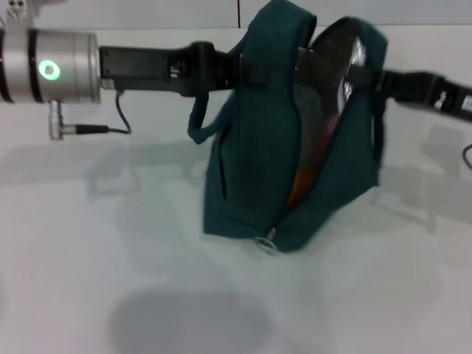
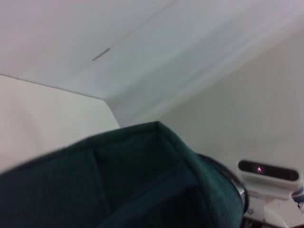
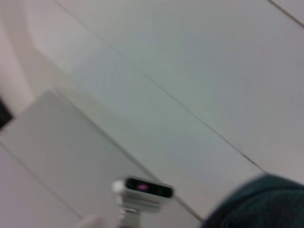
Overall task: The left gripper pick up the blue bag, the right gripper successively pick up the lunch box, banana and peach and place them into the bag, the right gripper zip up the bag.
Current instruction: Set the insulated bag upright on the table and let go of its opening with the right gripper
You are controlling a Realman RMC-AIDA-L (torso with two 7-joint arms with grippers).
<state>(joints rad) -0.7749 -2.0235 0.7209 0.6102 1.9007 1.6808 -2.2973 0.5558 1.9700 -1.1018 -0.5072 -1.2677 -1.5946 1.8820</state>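
Even diffuse light; soft shadows on table (image 1: 110,280); glare on bag (image 1: 251,184) lining; wrist views blurred.

The left arm (image 1: 51,68) is a silver cylinder with dark bands and a glowing green ring light (image 1: 49,70). A black wrist section (image 1: 158,68) extends from it. A metal plug (image 1: 63,128) feeds a thin black cable (image 1: 122,110). The right arm (image 1: 435,92) is black.
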